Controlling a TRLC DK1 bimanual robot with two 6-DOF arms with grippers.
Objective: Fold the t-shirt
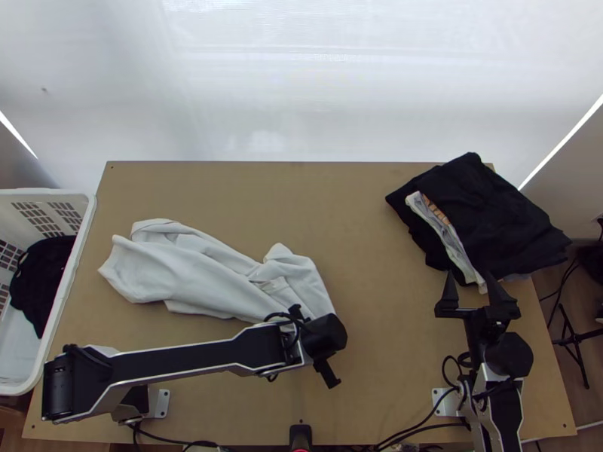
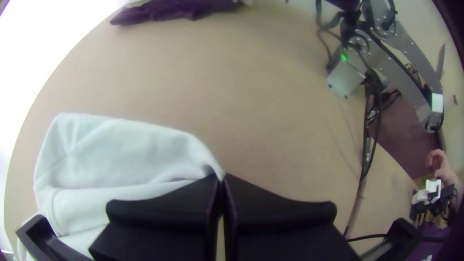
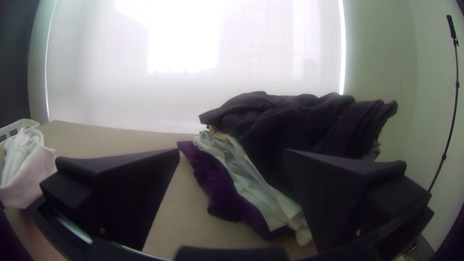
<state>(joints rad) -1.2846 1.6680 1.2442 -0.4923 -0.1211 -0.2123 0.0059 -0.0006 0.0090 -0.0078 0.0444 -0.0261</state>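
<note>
Your left fingers [image 2: 193,195] are closed on an edge of the shirt [image 1: 188,273], bunched at left on the surface [image 1: 362,241]; lift slowly, spread before folding. Your right fingers [image 3: 338,193] are wide apart, empty, near the pile [image 1: 490,218].

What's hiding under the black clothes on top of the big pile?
Some white cloth pokes out under the black clothes, and dark cloth peeks out below that. The rest is covered, so I can't tell.

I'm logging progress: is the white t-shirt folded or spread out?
Neither, it looks bunched: the white t-shirt lies in a long, creased heap, part of it pinched in the left hand.
</note>
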